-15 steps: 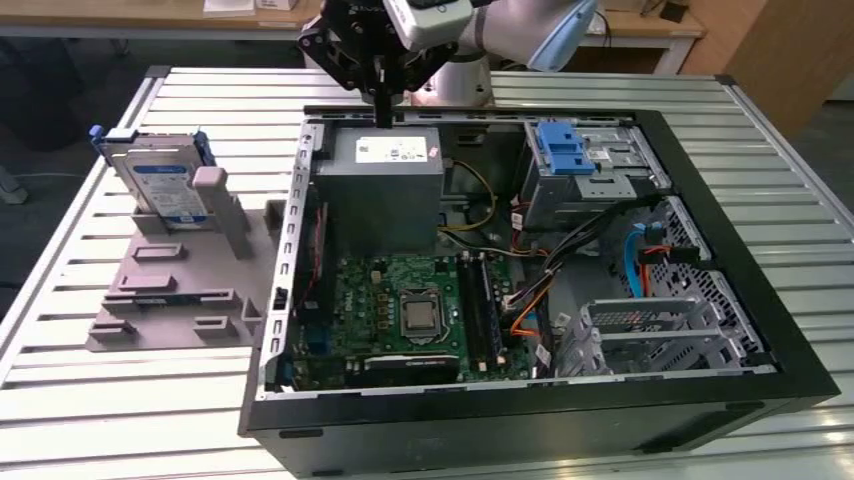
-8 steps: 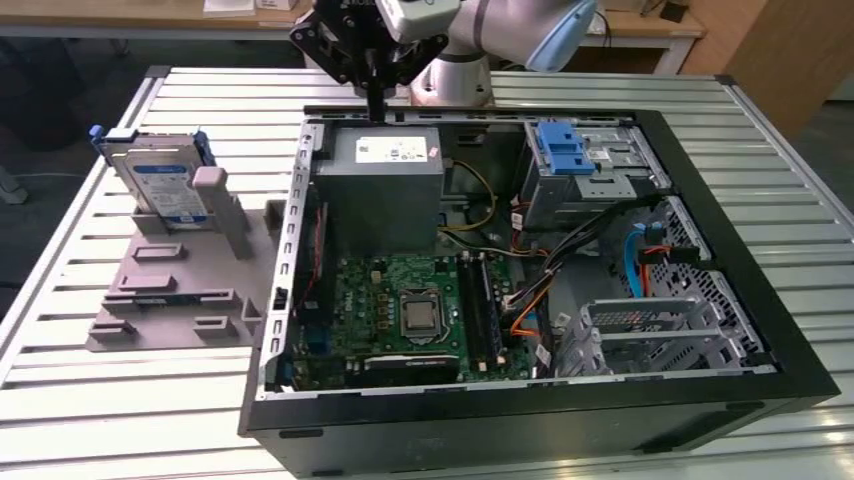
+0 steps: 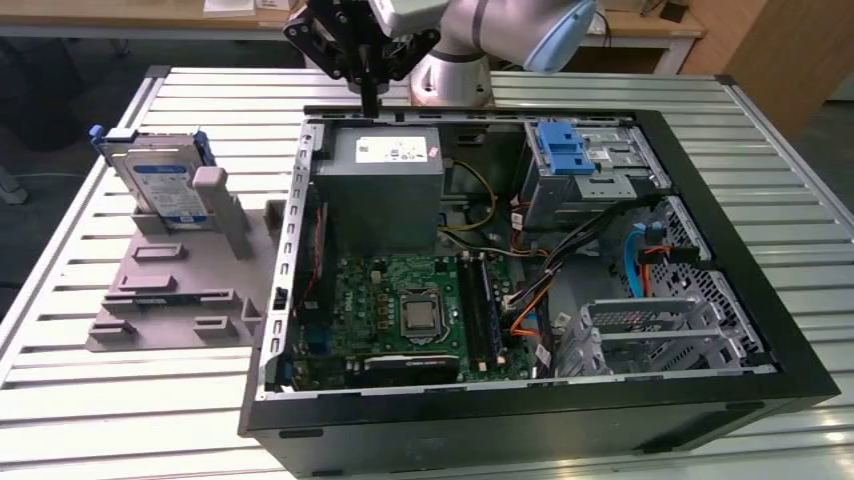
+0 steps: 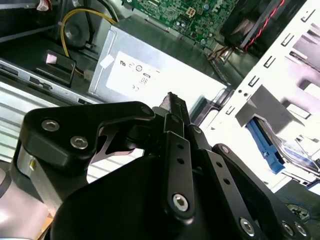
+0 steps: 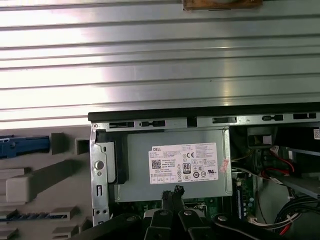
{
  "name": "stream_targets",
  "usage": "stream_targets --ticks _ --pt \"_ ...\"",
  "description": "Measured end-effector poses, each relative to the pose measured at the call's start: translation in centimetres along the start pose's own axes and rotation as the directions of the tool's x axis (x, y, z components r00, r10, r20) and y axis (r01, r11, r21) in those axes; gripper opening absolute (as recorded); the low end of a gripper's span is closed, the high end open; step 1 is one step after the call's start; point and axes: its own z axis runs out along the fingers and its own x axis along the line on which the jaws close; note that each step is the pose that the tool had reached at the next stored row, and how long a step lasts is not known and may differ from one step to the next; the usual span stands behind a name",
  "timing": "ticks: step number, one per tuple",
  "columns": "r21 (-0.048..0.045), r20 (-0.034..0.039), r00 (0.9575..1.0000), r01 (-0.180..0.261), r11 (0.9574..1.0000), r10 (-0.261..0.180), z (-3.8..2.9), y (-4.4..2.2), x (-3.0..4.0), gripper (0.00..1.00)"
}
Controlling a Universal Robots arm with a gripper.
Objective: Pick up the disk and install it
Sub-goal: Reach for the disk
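The disk (image 3: 160,182), silver-grey with a blue-and-white label and a blue bracket, stands on edge in a grey holder (image 3: 174,290) at the exterior view's left, beside the open computer case (image 3: 694,190). My gripper (image 3: 370,102) hangs over the case's far rim, above the grey power supply box (image 3: 380,190), well apart from the disk. In both wrist views its black fingers (image 5: 172,195) (image 4: 172,107) are pressed together with nothing between them. The disk's blue bracket edge (image 5: 22,145) shows in the first wrist view beside the case wall.
Inside the case lie a green motherboard (image 3: 400,300), bundled cables (image 3: 574,250) and a drive bay with a blue ribbed latch (image 3: 567,150). A perforated metal cage (image 3: 667,320) sits at the exterior view's right. Everything rests on a slatted metal table (image 3: 80,400).
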Motion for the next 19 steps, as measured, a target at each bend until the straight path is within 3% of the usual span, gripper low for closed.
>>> stream_targets --ticks 19 --pt "-0.0001 0.0001 1.0 0.0 1.0 0.0 0.03 0.41 2.24 0.11"
